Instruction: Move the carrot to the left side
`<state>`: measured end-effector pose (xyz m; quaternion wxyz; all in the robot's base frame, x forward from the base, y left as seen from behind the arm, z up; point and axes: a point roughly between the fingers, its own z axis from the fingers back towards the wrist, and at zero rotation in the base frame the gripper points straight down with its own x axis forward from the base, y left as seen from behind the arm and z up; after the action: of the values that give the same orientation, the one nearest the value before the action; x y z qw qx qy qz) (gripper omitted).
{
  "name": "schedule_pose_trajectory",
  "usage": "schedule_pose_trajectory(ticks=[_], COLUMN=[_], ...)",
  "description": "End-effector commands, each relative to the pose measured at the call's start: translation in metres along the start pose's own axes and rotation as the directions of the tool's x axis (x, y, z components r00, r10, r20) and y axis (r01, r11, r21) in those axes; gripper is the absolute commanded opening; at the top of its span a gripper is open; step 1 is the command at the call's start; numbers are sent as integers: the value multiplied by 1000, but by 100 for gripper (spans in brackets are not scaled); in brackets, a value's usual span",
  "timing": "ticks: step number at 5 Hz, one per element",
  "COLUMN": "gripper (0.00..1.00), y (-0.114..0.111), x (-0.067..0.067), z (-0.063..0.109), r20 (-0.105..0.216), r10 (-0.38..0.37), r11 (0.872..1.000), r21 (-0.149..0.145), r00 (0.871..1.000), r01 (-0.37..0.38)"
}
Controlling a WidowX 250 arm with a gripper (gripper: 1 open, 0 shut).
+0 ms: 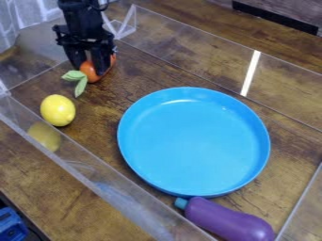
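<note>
Carrot point(88, 72) lies at the far left of the bench point(189, 66), orange body under the tool point(87, 64), green leaves trailing toward the lemon.

Largest to smallest:
- Bench: wood grain, clear walls around the edge.
- Blue plate point(195, 141): centre-right, nothing on it, well apart from the carrot.
- Purple eggplant point(229, 222): near edge, just beside the plate rim.
- Lemon point(56, 109): near the carrot's leaves, not touching as far as I can tell.
- Tool: pointing straight down, jaws pinched in on the carrot body.

Judgement: grasp step, carrot already well to the left. To do it well, confirm the pinch sits on the grooved body and not the leaves, lift straight up before travelling, keep clear of the lemon and the left wall, and set down low before letting go.
</note>
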<state>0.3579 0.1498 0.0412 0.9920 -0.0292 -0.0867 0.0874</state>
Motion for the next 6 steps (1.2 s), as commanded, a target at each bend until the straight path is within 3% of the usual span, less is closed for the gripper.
schedule_pose_trajectory(ticks=[1, 3, 6], gripper=[100, 100, 100], y=[6, -4, -30], x=[21, 27, 42], z=[48, 66, 89], r20=[134, 165, 194], r10=[-5, -18, -47], r11=[999, 1000, 999], r21=[33, 3, -7], r00=[991, 986, 980], r01=[0, 18, 49])
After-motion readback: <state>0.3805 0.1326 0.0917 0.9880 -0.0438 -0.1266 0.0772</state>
